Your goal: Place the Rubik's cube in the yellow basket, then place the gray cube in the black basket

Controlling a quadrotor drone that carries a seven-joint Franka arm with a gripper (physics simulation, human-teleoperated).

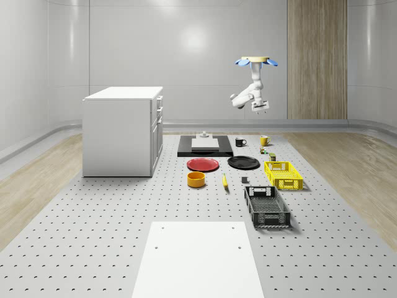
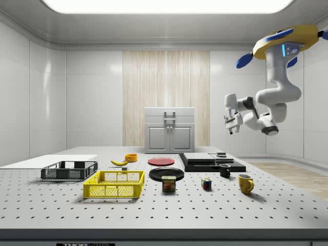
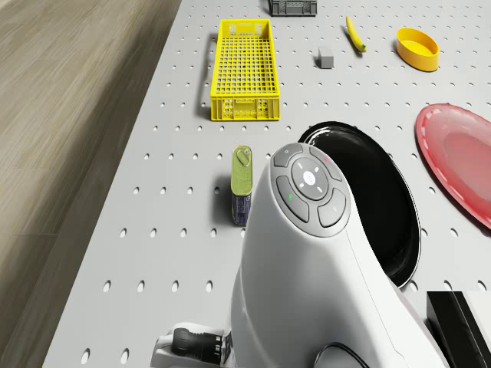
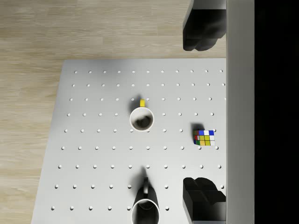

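Nothing is binned yet: Rubik's cube [image 4: 204, 137] and gray cube [image 3: 325, 56] are seen on the bench [image 1: 322, 248], hand [image 4: 204, 116] held released, empty, high above.

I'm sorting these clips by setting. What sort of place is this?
Probably a simulated robotics lab or test room: a large perforated table set with household props such as the yellow basket and Rubik's cube, bare panelled walls, and the drone hovering above the table.
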